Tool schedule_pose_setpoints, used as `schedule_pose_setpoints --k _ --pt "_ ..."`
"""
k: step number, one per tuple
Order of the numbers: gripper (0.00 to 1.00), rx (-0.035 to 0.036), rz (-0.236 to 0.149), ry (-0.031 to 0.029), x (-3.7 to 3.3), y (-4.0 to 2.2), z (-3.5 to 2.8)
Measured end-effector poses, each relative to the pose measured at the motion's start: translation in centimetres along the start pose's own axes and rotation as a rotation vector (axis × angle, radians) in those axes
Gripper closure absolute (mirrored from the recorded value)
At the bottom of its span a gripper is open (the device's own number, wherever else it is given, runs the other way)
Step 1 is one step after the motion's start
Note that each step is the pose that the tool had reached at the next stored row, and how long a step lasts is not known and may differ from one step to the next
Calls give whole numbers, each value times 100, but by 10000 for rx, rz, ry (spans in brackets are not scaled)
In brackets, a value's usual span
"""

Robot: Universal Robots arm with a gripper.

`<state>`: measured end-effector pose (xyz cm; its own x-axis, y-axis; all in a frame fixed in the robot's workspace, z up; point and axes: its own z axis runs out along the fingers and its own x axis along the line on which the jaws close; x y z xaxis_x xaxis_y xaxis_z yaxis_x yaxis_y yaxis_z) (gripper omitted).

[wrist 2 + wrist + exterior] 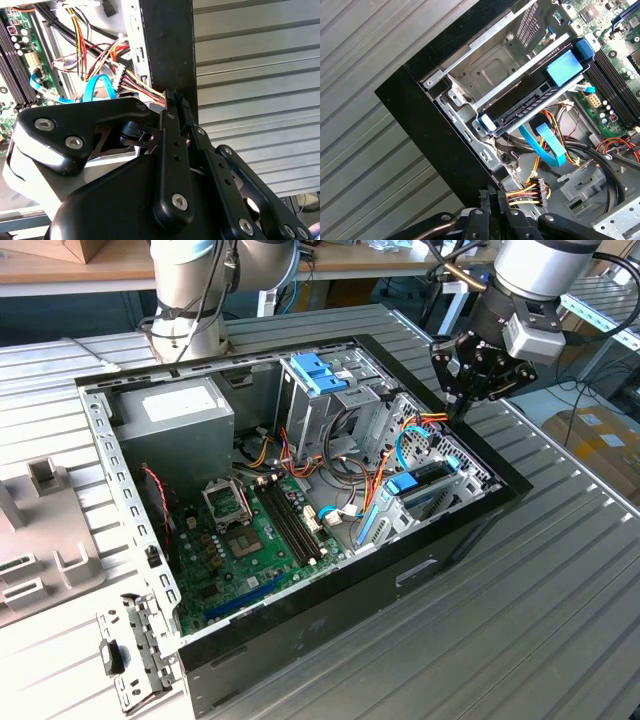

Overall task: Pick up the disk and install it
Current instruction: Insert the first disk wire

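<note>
We see the computer case (300, 640) lying open on the ribbed table (560, 620). From the exterior view's left come the grey power supply (185, 420) and the green board (255, 540), then the disk (425, 485), lying low in its metal bay by the case's front edge, blue rails along its sides. The gripper (455, 405) hovers above that edge, fingers pinched together on the coloured power cables. The bundled cables (530, 192) hide the disk's connector end, so we cannot judge how fully it sits.
</note>
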<state>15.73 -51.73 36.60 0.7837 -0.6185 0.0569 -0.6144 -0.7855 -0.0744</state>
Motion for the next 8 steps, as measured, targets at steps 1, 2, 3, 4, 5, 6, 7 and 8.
schedule_pose_setpoints --k 1,2,3,4,5,6,7,8 --pt "83 0 0 0 -1 -1 -1" --pt "83 0 0 0 -1 -2 -2" --pt "83 1 0 0 -1 -2 -2" --pt "83 1 0 0 -1 -2 -2" --pt "83 2 0 -1 -1 -2 -1" --pt "83 4 0 -2 -1 -3 -1" --pt "83 3 0 -2 -2 -2 -1" --pt "83 3 0 -2 -2 -3 -2"
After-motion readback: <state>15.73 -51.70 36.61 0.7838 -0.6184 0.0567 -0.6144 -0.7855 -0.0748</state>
